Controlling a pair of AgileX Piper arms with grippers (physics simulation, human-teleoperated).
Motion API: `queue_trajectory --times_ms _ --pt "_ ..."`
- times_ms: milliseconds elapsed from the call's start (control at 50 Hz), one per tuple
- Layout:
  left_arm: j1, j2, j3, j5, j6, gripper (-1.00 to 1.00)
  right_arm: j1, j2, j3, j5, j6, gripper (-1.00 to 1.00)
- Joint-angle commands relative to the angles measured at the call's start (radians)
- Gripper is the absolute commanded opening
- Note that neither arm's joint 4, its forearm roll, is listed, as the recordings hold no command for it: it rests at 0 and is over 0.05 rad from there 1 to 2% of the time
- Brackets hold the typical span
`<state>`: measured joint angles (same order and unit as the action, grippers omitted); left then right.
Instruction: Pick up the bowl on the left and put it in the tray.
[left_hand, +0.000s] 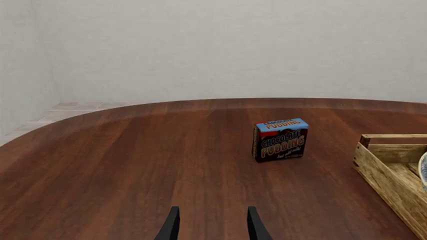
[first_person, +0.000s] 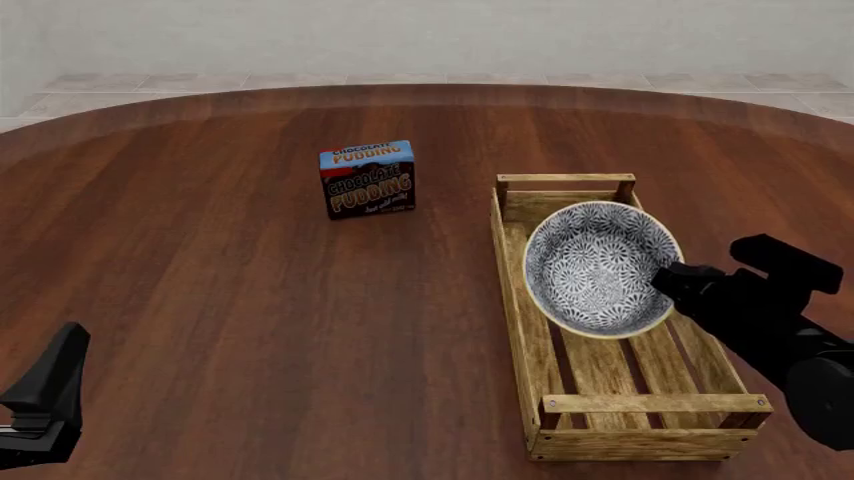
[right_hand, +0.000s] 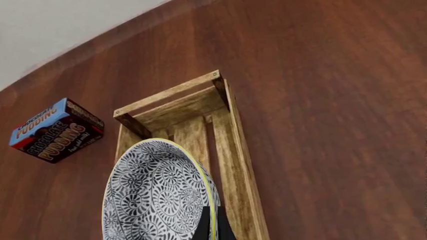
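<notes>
One bowl (first_person: 597, 266), one tray (first_person: 518, 330) and one chocolate pudding box (first_person: 368, 179) sit on the wooden counter (first_person: 240, 300). The right gripper (first_person: 671, 283) is clamped on the bowl's rim, holding it tilted inside the tray toward its far end. The left gripper (left_hand: 211, 226) holds nothing, its fingers parted moderately above bare counter, well apart from the box.

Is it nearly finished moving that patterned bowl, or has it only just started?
Nearly finished. The bowl is already over the far half of the tray, tilted, with the right gripper clamped on its rim. Whether it touches the slats, I cannot tell. Left to do: lower it flat and let go. The left gripper is open, holding nothing.
</notes>
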<state>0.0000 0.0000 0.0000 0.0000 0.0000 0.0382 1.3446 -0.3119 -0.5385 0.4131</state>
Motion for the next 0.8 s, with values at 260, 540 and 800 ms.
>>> queue_trajectory --times_ms 260,540,800 --pt "0.000 0.000 0.000 0.000 0.000 1.00 -0.002 0.031 -0.007 -0.026 -0.003 -1.00" --pt "0.000 0.000 0.000 0.000 0.000 1.00 -0.005 0.042 -0.006 -0.033 -0.005 -1.00" --pt "0.000 0.000 0.000 0.000 0.000 1.00 0.003 0.051 -0.002 -0.044 -0.011 -1.00"
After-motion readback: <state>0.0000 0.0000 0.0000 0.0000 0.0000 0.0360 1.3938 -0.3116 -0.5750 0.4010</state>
